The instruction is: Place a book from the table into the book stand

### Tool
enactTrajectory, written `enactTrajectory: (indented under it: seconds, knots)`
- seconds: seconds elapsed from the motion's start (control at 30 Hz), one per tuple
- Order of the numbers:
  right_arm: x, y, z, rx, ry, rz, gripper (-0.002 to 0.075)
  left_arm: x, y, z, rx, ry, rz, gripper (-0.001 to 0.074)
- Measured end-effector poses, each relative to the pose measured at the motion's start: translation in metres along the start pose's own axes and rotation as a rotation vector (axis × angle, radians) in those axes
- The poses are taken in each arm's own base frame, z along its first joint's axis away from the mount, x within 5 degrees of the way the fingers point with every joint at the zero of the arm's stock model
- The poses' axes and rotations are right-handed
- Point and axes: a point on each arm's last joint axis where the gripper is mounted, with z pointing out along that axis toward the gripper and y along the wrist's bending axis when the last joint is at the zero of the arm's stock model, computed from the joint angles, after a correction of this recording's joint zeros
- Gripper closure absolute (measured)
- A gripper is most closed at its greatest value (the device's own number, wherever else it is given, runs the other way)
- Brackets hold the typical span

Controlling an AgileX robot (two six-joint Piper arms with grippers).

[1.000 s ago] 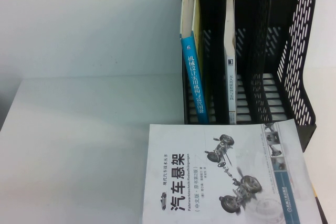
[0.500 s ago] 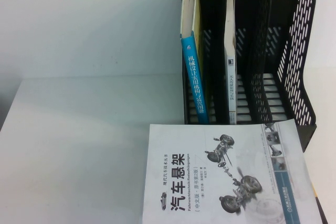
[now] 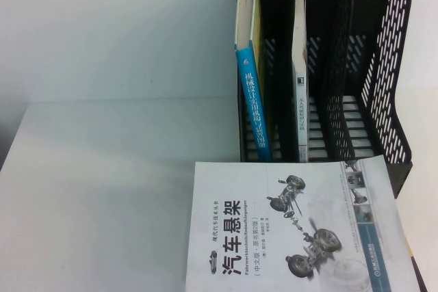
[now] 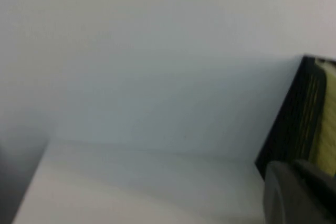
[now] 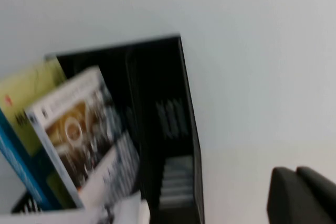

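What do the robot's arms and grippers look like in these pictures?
Little shows. No arm appears in the high view. In the left wrist view, only a dark, rounded, matte part of the left gripper sits at the picture's corner. In the right wrist view, the right gripper is a similar black, blocky shape. No cables, markings or sleeves are visible.

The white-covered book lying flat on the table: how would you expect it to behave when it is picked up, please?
The book looks like a large paperback, so it would probably bend if gripped at one edge. Lying flat on the table, it may slide rather than lift. Neither gripper is clearly visible.
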Motion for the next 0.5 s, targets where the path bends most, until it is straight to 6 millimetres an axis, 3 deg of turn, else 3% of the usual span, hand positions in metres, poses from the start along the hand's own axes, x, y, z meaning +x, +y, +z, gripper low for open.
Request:
enactTrajectory:
  seconds: [0.13, 0.3, 0.5]
  knots:
    - [0.015, -0.003, 0.009, 0.032, 0.191, -0.010, 0.0729, 0.015, 0.002, 0.030, -0.015, 0.211, -0.141, 0.0737]
    - [0.019, -0.002, 0.012, 0.031, 0.243, 0.028, 0.0729, 0.045, 0.003, 0.061, -0.038, 0.480, -0.348, 0.0737]
    - [0.022, 0.001, 0.015, 0.013, 0.291, 0.114, 0.0729, 0.070, -0.001, 0.088, 0.016, 0.705, -0.454, 0.0737]
